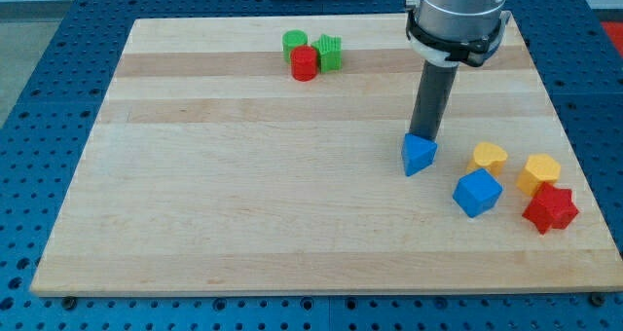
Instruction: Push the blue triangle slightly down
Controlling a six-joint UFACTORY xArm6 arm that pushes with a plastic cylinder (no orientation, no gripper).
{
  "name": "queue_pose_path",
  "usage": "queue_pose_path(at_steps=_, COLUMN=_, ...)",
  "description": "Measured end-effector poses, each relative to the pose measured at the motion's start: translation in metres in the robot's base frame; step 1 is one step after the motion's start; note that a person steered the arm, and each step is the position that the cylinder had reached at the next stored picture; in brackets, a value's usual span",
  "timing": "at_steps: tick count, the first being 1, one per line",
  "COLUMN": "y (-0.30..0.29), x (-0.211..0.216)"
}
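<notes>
The blue triangle (pixel 419 155) lies on the wooden board (pixel 243 175), right of the middle. My tip (pixel 424 136) stands right at the triangle's upper edge, touching it or nearly so. The dark rod rises from there to the arm's grey body at the view's top right.
A blue cube (pixel 477 193) lies below and right of the triangle. Two yellow blocks (pixel 487 158) (pixel 538 172) and a red star-shaped block (pixel 550 208) lie further right. At the top, a red cylinder (pixel 305 63) sits with two green blocks (pixel 294 43) (pixel 330 52).
</notes>
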State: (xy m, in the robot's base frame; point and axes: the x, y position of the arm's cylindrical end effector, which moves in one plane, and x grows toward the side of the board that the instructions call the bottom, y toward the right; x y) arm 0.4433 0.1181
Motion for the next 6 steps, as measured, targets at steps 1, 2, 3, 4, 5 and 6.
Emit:
queue_pose_path(at_steps=1, y=0.0, x=0.049)
queue_pose_path(at_steps=2, y=0.0, x=0.065)
queue_pose_path(at_steps=3, y=-0.006, x=0.052)
queue_pose_path(at_steps=4, y=-0.031, x=0.024)
queue_pose_path(at_steps=5, y=-0.032, x=0.035)
queue_pose_path(at_steps=6, y=-0.038, x=0.078)
